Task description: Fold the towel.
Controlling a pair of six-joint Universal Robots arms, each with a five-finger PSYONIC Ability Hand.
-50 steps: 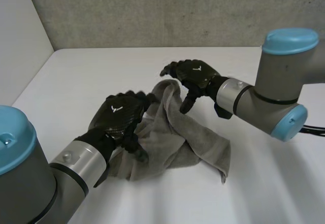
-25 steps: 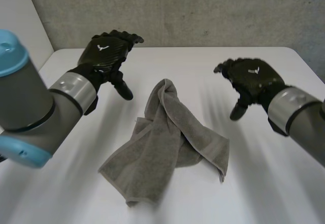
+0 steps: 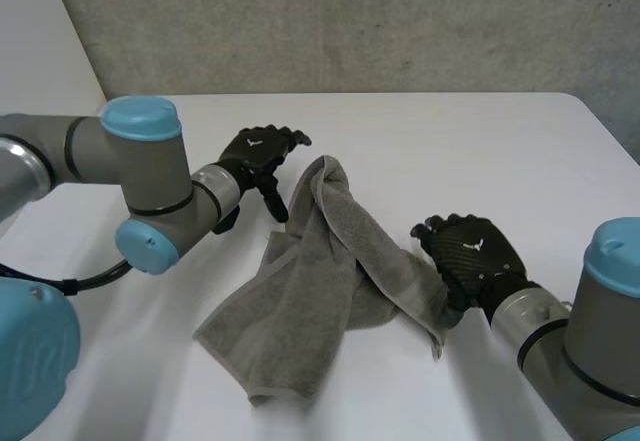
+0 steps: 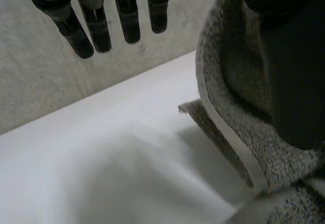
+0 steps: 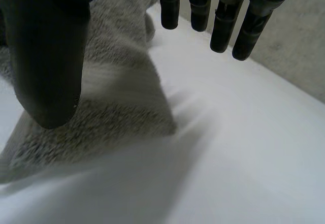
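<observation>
Findings at this moment, for your record.

1. The towel lies crumpled in the middle of the white desk. It is grey. It runs as a rumpled band from a bunched far end down towards the near-left. A second flap spreads to the robot's right and ends in a corner on the near side. You can see layers overlapping where the band and the flap meet.

2. The left hand sits at the far end of the towel, just beside the bunched part. In its wrist view the fingers are straight and slightly spread, with bare desk beyond them. The thumb stands well apart from them, over the towel's hemmed edge. Whether the thumb touches the cloth cannot be told. Nothing is pinched or gripped; the hand is relaxed and wide.

3. The right hand is palm down at the outer edge of the right flap. In its wrist view the fingers are straight, over bare desk past the towel's edge, while the thumb is over the cloth. The gap between them is wide and holds nothing.

4. The left arm reaches in across the desk. A concrete wall stands behind the desk.
</observation>
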